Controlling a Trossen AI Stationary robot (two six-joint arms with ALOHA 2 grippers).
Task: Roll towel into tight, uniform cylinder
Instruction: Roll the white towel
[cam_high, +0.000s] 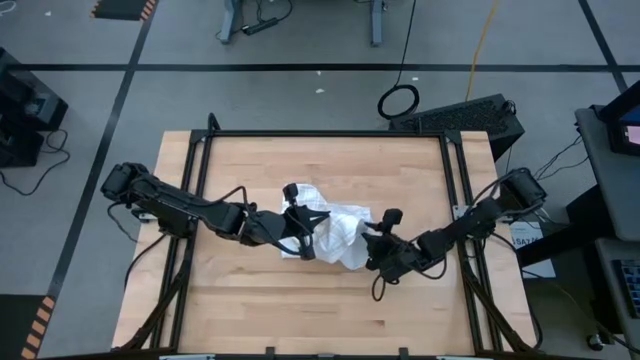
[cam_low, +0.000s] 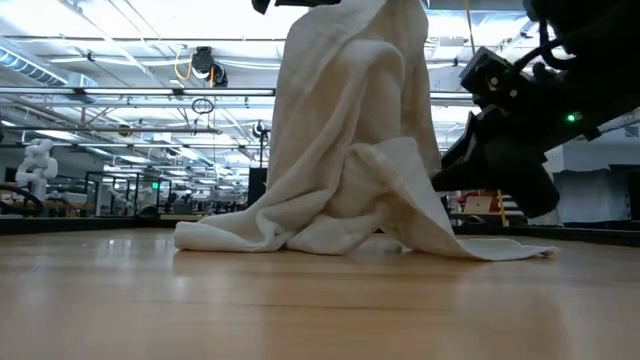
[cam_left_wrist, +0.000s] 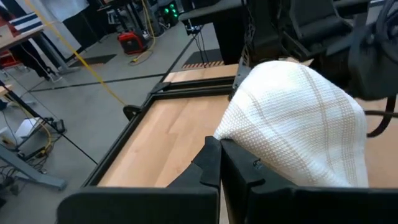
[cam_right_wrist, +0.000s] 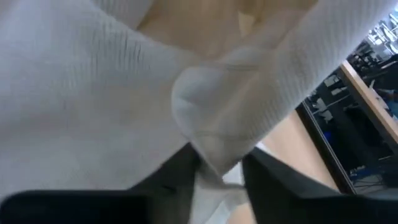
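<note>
The white towel (cam_high: 340, 232) with a faint checked grid is gathered at the middle of the table. Its upper part hangs in a tall drape (cam_low: 350, 110), and its lower folds (cam_low: 300, 235) lie pooled on the wood. My left gripper (cam_high: 304, 214) is above it and shut on its top, coming from the table's left. My right gripper (cam_high: 373, 242) comes low from the right and is closing on a fold at the towel's right side (cam_right_wrist: 214, 163). My left gripper pinches the towel's raised top (cam_left_wrist: 231, 135) between its shut fingers, which come nearly level from the table's left. The cloth drapes away past the fingertips and hangs below them, with its lower end on the table. One layer or several, I cannot tell. My right gripper is closing on a bunched fold of the towel (cam_right_wrist: 211, 146) between its two fingers (cam_right_wrist: 266, 175), several layers thick. It comes slanting down from the table's right, low over the wood. The fold belongs to the hanging cloth's right side, close above the table.
A black frame (cam_high: 330, 133) runs around the wooden tabletop (cam_high: 250, 310). Bare wood lies on the near and far sides of the towel. Beyond the far right corner, a black case (cam_high: 470, 115) sits on the floor.
</note>
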